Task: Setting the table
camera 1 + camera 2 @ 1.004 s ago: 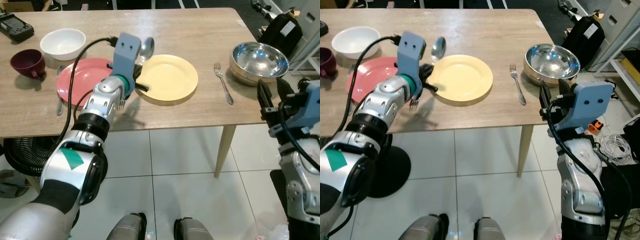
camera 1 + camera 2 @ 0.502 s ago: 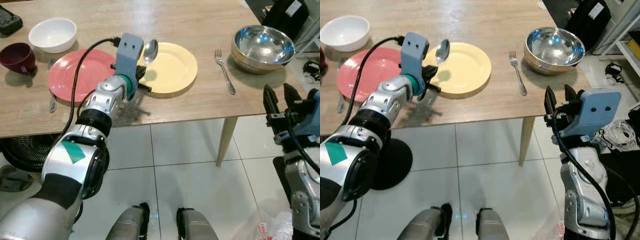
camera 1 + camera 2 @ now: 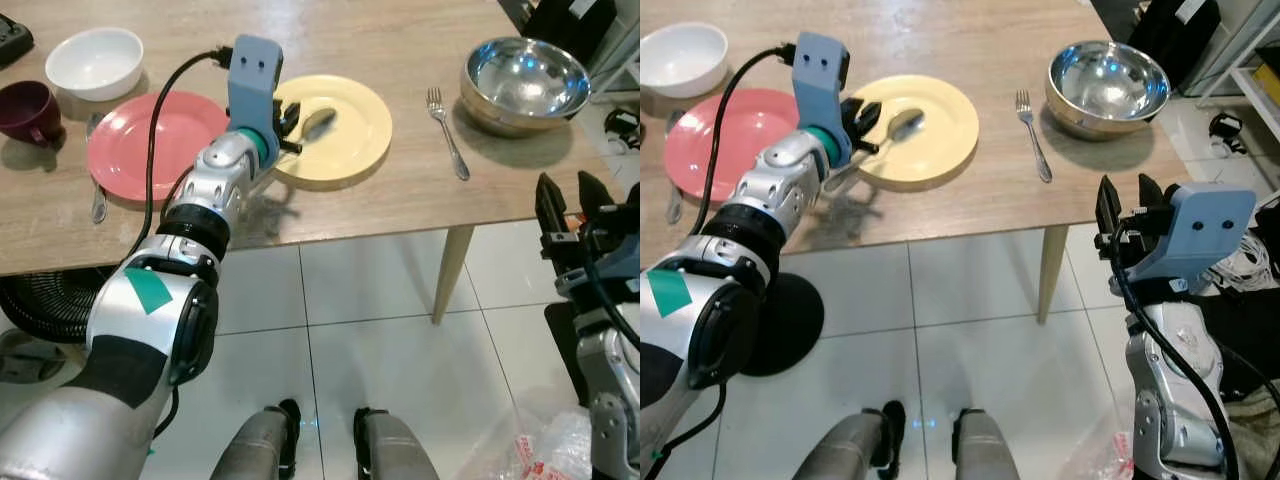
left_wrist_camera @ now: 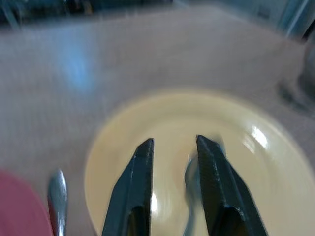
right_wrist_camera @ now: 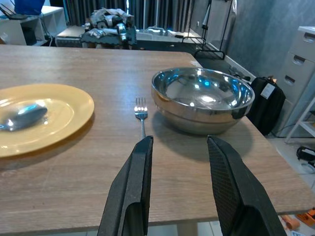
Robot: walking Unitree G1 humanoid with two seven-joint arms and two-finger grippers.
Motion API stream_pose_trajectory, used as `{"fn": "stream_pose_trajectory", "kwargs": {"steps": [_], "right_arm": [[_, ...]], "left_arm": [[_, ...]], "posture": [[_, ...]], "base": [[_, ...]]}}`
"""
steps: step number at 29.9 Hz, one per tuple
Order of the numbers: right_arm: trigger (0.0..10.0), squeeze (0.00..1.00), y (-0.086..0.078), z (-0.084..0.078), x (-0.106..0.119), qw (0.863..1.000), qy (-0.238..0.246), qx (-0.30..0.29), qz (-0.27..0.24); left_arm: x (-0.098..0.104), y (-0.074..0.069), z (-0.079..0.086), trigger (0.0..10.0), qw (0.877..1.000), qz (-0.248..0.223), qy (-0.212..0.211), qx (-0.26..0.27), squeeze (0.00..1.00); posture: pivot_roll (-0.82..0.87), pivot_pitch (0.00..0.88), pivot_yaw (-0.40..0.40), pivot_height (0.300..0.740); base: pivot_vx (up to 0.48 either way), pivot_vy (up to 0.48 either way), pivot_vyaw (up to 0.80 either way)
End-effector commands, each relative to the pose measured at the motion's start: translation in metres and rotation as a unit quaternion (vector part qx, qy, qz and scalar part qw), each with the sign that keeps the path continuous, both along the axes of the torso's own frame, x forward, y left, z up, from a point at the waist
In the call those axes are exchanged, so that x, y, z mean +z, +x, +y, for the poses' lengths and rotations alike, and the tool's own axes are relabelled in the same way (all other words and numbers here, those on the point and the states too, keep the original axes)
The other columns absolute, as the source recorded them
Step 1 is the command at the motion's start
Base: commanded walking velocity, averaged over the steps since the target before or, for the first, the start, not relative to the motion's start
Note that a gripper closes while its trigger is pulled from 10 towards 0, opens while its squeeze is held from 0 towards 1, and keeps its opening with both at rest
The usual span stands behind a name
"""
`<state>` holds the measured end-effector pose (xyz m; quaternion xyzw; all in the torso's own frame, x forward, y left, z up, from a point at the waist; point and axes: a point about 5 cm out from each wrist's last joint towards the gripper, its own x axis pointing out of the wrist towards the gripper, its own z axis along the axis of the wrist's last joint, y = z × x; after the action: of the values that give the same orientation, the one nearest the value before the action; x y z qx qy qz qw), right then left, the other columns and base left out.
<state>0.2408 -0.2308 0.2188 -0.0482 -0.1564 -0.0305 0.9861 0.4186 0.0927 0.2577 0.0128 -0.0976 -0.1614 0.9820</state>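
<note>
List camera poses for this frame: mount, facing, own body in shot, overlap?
Left eye view: on the head, angled forward and down at the table edge; both arms and feet show, left gripper over the yellow plate.
Right eye view: stereo twin, same scene.
Left wrist view: along its fingers, down at the yellow plate, blurred.
Right wrist view: along its fingers, level across the table at fork and steel bowl.
Shared: plate with spoon.

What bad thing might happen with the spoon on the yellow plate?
The left gripper hangs close over the spoon, whose bowl rests on the yellow plate. Pulling back, its fingers might drag the spoon off. The plate sits near the table edge, so a nudge might push it toward the floor.
</note>
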Motion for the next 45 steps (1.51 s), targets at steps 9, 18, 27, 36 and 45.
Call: {"fn": "stream_pose_trajectory", "kwargs": {"steps": [9, 18, 27, 36, 45], "right_arm": [[10.0, 0.0, 0.009, 0.003, -0.003, 1.0, 0.013, 0.008, -0.002], [10.0, 0.0, 0.011, 0.013, -0.006, 0.999, 0.033, 0.022, -0.004], [10.0, 0.0, 0.01, 0.008, -0.015, 0.998, 0.062, 0.002, -0.006], [10.0, 0.0, 0.008, 0.003, -0.017, 0.998, 0.06, -0.004, -0.004], [10.0, 0.0, 0.011, 0.006, -0.018, 0.998, 0.062, 0.002, -0.002]], "left_arm": [[-0.002, -0.017, 0.0, 10.0, 0.993, -0.077, 0.064, -0.065, 0.0], [-0.032, -0.038, 0.005, 10.0, 0.985, -0.041, 0.11, -0.123, 0.0], [-0.047, -0.047, 0.018, 10.0, 0.991, -0.033, 0.11, -0.073, 0.0], [-0.052, -0.056, 0.028, 10.0, 0.993, -0.024, 0.114, -0.018, 0.0], [-0.054, -0.059, 0.028, 10.0, 0.994, -0.013, 0.106, -0.005, 0.0]], "posture": [[-0.05, 0.1, 0.085, 0.74], [-0.01, 0.054, 0.071, 0.74], [-0.01, 0.017, 0.057, 0.74], [-0.02, 0.014, 0.061, 0.74], [-0.01, 0.019, 0.052, 0.74]], "base": [[0.0, 0.0, 0.0], [0.0, 0.0, 0.0], [0.0, 0.0, 0.0], [0.0, 0.0, 0.0], [0.0, 0.0, 0.0]]}}
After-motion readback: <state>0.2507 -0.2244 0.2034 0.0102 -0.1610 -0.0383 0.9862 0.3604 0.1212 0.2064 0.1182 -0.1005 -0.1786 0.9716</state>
